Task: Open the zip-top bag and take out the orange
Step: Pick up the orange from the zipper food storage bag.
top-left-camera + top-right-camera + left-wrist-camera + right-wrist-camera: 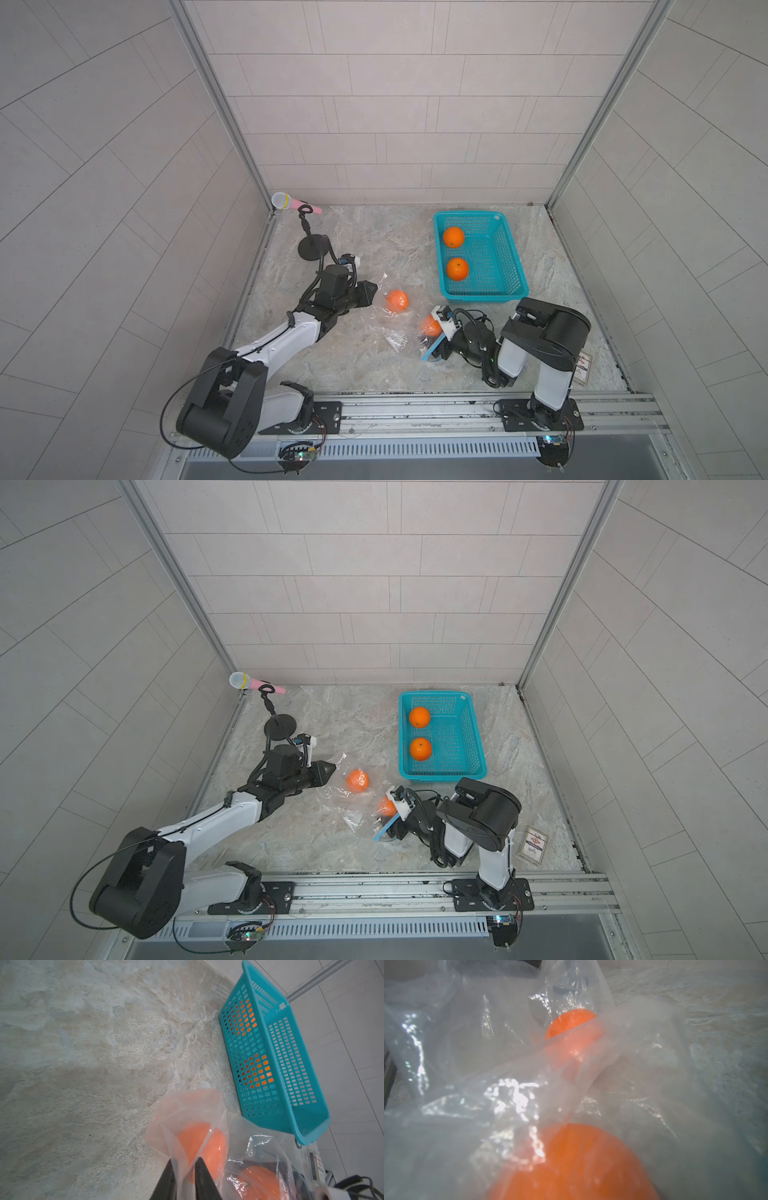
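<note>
Bag (384, 322) lies crumpled on table (353, 370), mid-near, btw the two arms & near the basket (486, 296), on its near-left side. Its blue zip strip (434, 348) is at bag's right end, tilted, up against the right gripper (430, 337).

Two oranges show through the film. The left orange (397, 300) is just beside the left gripper (185, 1162). The right orange (430, 325) is right at the right gripper, partly hidden under its wrist cam (441, 313). In right wrist view there is plastic over both.

Left gripper reaches low from the left, at bag's left corner. Jaws are narrow w/ a small gap, & a fold of bag film runs btw the fingers (202, 1178); can't tell if they pinch it.

Right gripper sits low, pointing left into bag's zip end. Its fingers aren't visible in any view, so can't tell wide or narrow, or whether it holds anything.

Basket is far-right w/ 2 more oranges (453, 237) in it, apart. Pink mic (301, 204) on stand (311, 248) is in the far-left corner. Card (533, 845) lies near-right, by right arm's base.
</note>
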Motion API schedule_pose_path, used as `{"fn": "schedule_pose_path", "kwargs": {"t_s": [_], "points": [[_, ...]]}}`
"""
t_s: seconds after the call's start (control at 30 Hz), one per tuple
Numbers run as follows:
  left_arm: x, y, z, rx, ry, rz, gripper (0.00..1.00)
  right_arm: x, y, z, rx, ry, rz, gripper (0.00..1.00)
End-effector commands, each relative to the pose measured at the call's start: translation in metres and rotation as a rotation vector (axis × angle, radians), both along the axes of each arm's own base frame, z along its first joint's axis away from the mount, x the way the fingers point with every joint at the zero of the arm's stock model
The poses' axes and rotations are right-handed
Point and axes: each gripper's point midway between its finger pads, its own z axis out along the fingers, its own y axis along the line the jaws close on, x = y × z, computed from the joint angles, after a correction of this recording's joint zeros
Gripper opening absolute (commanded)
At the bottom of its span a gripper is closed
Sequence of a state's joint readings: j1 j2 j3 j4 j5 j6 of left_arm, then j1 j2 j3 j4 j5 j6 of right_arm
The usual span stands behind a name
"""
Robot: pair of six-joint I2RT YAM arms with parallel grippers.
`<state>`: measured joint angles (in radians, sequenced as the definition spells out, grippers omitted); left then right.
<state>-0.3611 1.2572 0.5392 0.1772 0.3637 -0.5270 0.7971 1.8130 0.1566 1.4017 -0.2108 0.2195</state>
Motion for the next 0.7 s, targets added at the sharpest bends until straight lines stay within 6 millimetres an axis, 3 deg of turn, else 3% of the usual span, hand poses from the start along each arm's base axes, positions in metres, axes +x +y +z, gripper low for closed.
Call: {"fn": "schedule_pose_path", "kwargs": {"t_s": [0.0,0.07,0.13,0.2,0.43,0.67], "points": [[0.006,0.017,-0.007,0.048,-0.017,0.088,0.2,-0.013,-0.004,0.01,0.058,0.037,0.033,0.72],[0.009,0.021,-0.008,0.055,-0.029,0.112,0.01,-0.016,-0.009,0.008,0.111,0.125,0.044,0.7],[0.012,0.023,-0.013,0.062,-0.021,0.119,0.0,-0.013,-0.015,0.004,0.171,0.258,0.032,0.62],[0.013,0.021,-0.019,0.064,-0.001,0.108,0.0,-0.017,-0.015,0.006,0.222,0.327,0.056,0.61],[0.014,0.024,-0.038,0.066,0.011,0.115,0.0,-0.019,-0.027,0.018,0.25,0.302,0.007,0.61],[0.011,0.033,-0.038,0.074,-0.004,0.149,0.0,-0.026,-0.028,0.029,0.119,0.33,-0.03,0.64]]}}
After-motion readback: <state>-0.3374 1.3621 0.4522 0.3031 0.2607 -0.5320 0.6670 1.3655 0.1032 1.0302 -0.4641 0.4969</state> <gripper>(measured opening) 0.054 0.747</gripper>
